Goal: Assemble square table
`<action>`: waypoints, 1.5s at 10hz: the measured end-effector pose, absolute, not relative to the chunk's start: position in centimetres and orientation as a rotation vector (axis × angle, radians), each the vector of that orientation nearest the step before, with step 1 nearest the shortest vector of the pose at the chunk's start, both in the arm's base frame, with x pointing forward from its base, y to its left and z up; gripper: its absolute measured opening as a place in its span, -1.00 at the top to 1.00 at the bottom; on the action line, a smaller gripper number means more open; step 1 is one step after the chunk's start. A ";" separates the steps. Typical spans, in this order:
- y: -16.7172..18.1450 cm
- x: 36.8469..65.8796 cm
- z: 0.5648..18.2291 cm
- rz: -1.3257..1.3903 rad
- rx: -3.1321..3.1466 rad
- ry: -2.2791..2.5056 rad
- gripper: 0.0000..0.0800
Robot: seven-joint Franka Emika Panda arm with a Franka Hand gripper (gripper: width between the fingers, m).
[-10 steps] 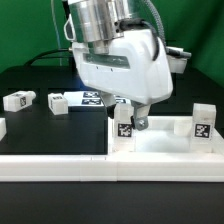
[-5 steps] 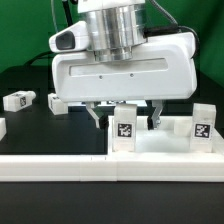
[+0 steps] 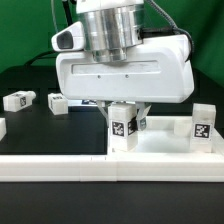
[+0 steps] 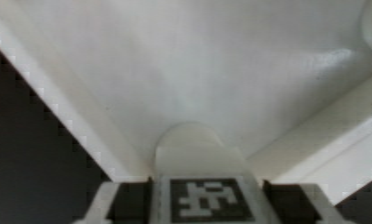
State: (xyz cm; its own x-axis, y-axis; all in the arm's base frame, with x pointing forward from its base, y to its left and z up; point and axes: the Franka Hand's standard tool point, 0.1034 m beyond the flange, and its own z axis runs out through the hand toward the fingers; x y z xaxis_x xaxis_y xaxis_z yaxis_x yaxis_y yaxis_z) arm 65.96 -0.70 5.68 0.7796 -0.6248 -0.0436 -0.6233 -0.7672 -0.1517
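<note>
The black bench (image 3: 40, 130) sits before a green backdrop (image 3: 20, 25), with a long white bar (image 3: 60, 168) along its near edge. The square top (image 3: 165, 150) lies flat on the bench directly beneath the fingers (image 3: 141, 120). A small tagged leg (image 3: 124, 127) stands upright on the top, right between them. The fingers look clamped on the leg's two sides, gripping its upper part. A second leg (image 3: 201, 124) stands on the top, well off to one side of the fingers. A third leg (image 3: 18, 100) and a fourth leg (image 3: 58, 102) lie on the bench, far out on the other side.

The main risk is the narrow, high grip, which could let the leg pivot or slip between the fingers once it is lifted or turned. I cannot tell whether the leg sits in a corner hole. If it does, pulling could drag the top along. A sideways swing could also knock the second leg over.
</note>
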 end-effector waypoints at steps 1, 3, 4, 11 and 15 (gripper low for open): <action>-0.8 66.1 5.7 0.001 -2.732 1.199 0.27; -0.5 66.4 5.6 0.048 -2.513 1.608 0.27; -0.1 66.7 5.6 0.088 -2.381 1.800 0.27; -0.2 67.0 5.6 0.154 -1.758 2.386 0.12; 1.1 66.9 6.8 0.093 -2.228 1.927 -0.54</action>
